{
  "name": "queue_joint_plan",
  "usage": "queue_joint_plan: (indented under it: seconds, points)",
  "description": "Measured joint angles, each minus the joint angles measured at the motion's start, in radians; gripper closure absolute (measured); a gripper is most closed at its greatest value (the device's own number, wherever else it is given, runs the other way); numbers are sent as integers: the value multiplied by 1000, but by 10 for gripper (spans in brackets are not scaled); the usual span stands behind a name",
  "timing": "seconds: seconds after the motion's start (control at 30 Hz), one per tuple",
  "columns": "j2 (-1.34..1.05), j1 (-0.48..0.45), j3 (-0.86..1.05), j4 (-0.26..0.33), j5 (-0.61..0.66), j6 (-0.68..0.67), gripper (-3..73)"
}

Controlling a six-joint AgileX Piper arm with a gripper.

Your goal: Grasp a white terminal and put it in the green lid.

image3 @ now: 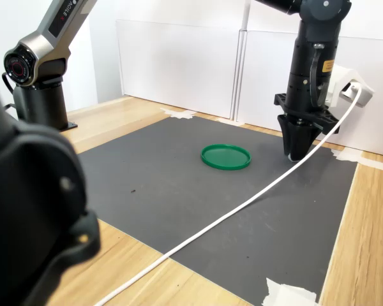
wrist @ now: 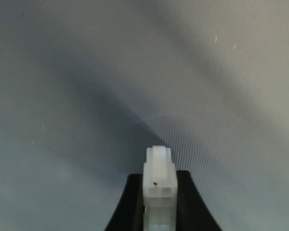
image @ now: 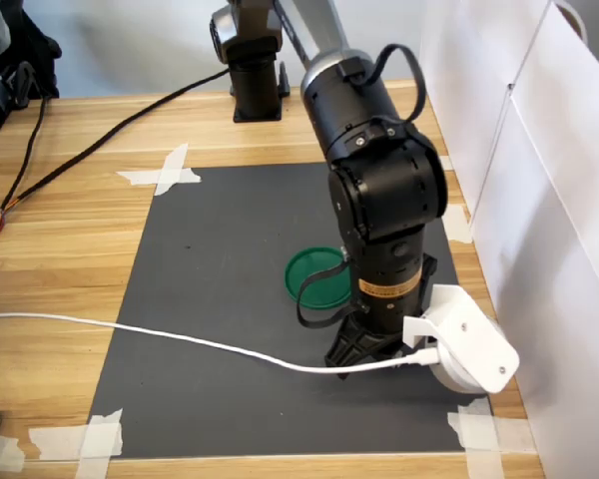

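Fingers [wrist: 120, 211] closed tight on the white terminal [wrist: 159, 190], clamped from both sides in the wrist view, its ridged end poking out past the black tips. Gripper [image3: 296, 148] pointing straight down, low over the dark mat [image3: 179, 191], just beside the green lid [image3: 225, 156] on the second exterior view's right. Lid flat on the mat, apart from the fingers.

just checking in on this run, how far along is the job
Grasp looks done: in the wrist view the white terminal sits clamped in the hand, just above the grey mat. Left: carry it to the green lid, which looks empty, and release.
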Motion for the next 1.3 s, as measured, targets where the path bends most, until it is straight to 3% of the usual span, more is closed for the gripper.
queue_joint_plan:
  seconds: [0.53,0.73,0.97,1.3]
  points:
    - [-269,0,12,-62,49,-11,600]
    - [-425,1,207,-23,29,-46,600]
    - [-535,1,439,-52,-56,-76,600]
    - [-573,1,595,-75,-145,-67,600]
